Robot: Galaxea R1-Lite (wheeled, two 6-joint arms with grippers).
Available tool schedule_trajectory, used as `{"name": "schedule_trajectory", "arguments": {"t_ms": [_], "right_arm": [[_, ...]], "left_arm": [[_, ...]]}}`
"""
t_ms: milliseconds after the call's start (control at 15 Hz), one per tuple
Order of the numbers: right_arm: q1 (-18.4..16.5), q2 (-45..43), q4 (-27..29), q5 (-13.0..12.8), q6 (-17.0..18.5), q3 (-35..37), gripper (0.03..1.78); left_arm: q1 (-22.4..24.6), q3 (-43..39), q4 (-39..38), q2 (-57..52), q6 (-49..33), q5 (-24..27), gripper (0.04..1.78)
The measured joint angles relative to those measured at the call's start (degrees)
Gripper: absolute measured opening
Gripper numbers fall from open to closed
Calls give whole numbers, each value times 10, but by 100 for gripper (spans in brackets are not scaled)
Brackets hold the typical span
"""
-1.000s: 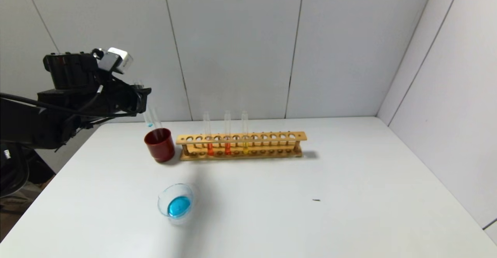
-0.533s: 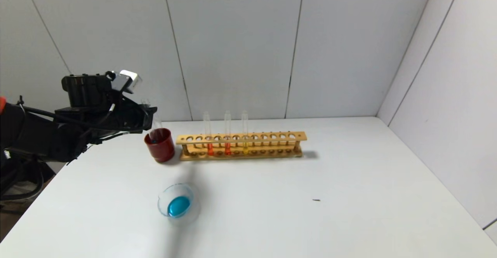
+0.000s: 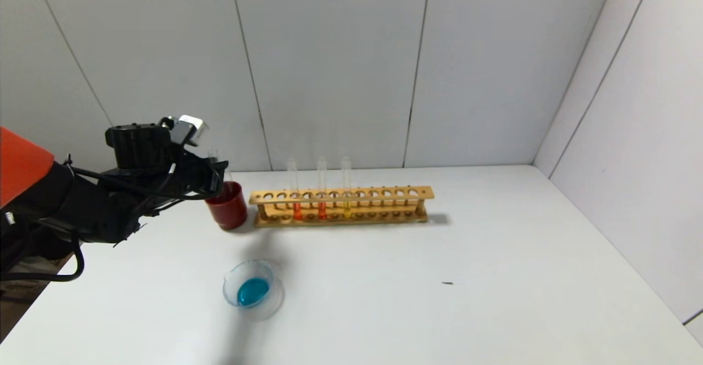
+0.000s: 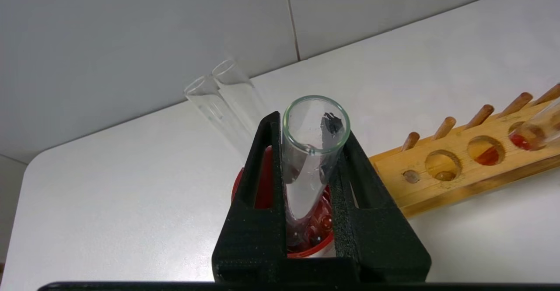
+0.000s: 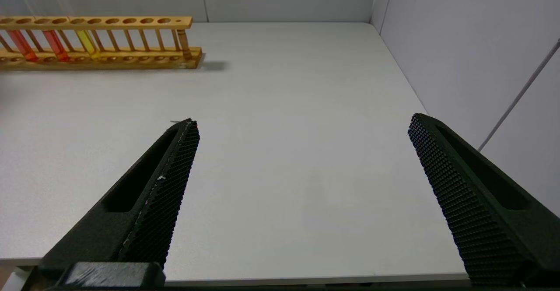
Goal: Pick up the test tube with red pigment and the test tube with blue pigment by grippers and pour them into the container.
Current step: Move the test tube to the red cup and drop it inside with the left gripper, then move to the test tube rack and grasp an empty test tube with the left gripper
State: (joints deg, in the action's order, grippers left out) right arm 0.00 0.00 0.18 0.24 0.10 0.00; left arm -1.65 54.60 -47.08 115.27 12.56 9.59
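My left gripper (image 3: 217, 175) is shut on the blue pigment test tube (image 4: 313, 151), which looks nearly empty. The tube stands almost upright with its round end down inside the dark red cup (image 3: 227, 207). In the left wrist view the gripper (image 4: 311, 127) has one finger on each side of the tube. The glass container (image 3: 273, 299) sits on the near left of the table and holds blue liquid. The red pigment test tube (image 3: 296, 192) stands in the wooden rack (image 3: 384, 194). My right gripper (image 5: 304, 122) is open and empty over the table's right side.
Two plain clear tubes (image 4: 218, 94) lean in the red cup (image 4: 262, 181). A deeper red tube (image 3: 322, 189) and a yellow tube (image 3: 346, 186) stand in the rack beside the red pigment tube. A small dark speck (image 3: 447, 283) lies right of centre.
My left gripper has come down with the tube. The tube's lower end has gone from above the red cup to inside it.
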Motion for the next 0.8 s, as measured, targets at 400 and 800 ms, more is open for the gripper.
{"name": "schedule_trajectory", "arguments": {"t_ms": [400, 800], "right_arm": [[0, 0, 0, 0, 0, 0, 175], [0, 0, 0, 0, 0, 0, 175]], "left_arm": [[1, -2, 0, 7, -1, -1, 84], [1, 18, 6, 5, 0, 0, 166]]}}
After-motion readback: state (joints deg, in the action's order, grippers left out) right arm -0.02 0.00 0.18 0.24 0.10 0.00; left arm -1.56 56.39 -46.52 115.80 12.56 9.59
